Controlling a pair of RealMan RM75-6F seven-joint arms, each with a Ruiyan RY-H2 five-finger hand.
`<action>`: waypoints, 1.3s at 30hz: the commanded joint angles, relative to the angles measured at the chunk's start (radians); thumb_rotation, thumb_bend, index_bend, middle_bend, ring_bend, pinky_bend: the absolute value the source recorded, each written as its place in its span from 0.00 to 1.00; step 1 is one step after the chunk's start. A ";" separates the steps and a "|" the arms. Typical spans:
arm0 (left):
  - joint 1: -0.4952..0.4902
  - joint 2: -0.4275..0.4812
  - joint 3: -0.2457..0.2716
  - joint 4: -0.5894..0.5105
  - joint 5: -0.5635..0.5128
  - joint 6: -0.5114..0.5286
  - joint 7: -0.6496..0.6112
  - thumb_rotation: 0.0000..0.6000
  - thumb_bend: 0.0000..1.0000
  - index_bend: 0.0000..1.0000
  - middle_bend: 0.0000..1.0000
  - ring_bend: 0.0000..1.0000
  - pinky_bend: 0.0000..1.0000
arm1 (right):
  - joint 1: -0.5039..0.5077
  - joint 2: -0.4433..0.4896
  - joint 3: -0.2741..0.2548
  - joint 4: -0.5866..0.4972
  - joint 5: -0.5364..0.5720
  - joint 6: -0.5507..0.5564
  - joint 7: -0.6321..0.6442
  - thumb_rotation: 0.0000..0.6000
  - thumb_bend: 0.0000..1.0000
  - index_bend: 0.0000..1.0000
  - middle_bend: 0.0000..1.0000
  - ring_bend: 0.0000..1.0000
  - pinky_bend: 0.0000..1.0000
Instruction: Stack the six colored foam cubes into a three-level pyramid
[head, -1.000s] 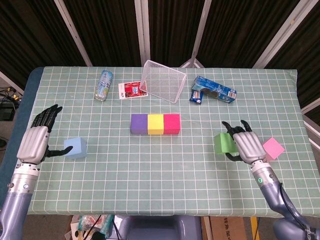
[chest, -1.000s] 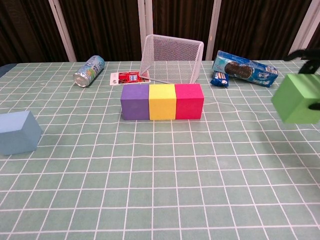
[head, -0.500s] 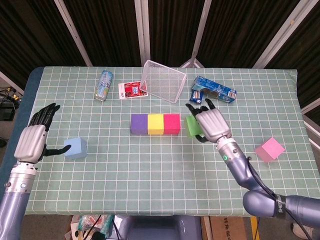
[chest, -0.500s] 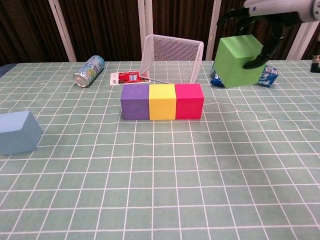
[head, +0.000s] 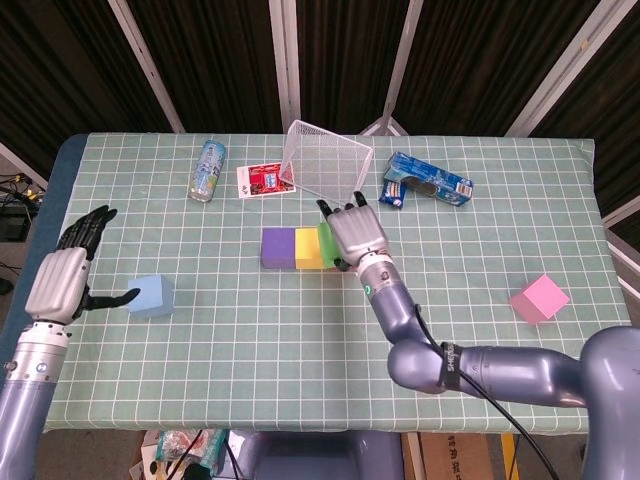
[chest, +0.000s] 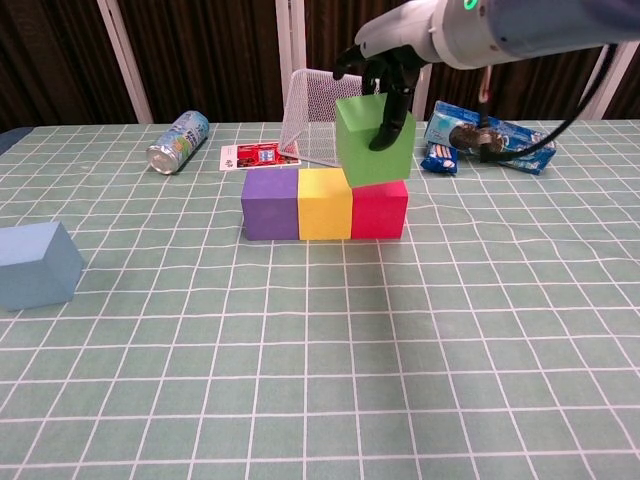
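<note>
Holding the green cube (chest: 374, 140) in my right hand (chest: 385, 66), I see it tilted just above the red cube (chest: 378, 208), its left edge by the seam with the yellow cube, touching or nearly so.

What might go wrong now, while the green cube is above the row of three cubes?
The right robot hand holds the green cube tilted, mostly over the red cube. Released like this, it may land crooked or slide off. Pressing down might push the yellow cube and red cube apart.
</note>
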 joint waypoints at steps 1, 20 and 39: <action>0.002 0.007 -0.004 -0.001 0.000 -0.003 -0.012 1.00 0.04 0.00 0.00 0.00 0.05 | 0.056 -0.062 0.033 0.076 0.083 0.031 -0.018 1.00 0.32 0.02 0.39 0.24 0.00; 0.002 0.004 -0.002 0.004 -0.006 -0.014 -0.012 1.00 0.04 0.00 0.00 0.00 0.05 | 0.069 -0.141 0.073 0.213 0.178 0.036 0.008 1.00 0.32 0.02 0.39 0.24 0.00; -0.005 -0.009 -0.005 0.013 -0.025 -0.018 0.004 1.00 0.04 0.00 0.00 0.00 0.05 | 0.055 -0.183 0.064 0.272 0.160 -0.009 0.030 1.00 0.32 0.02 0.39 0.24 0.00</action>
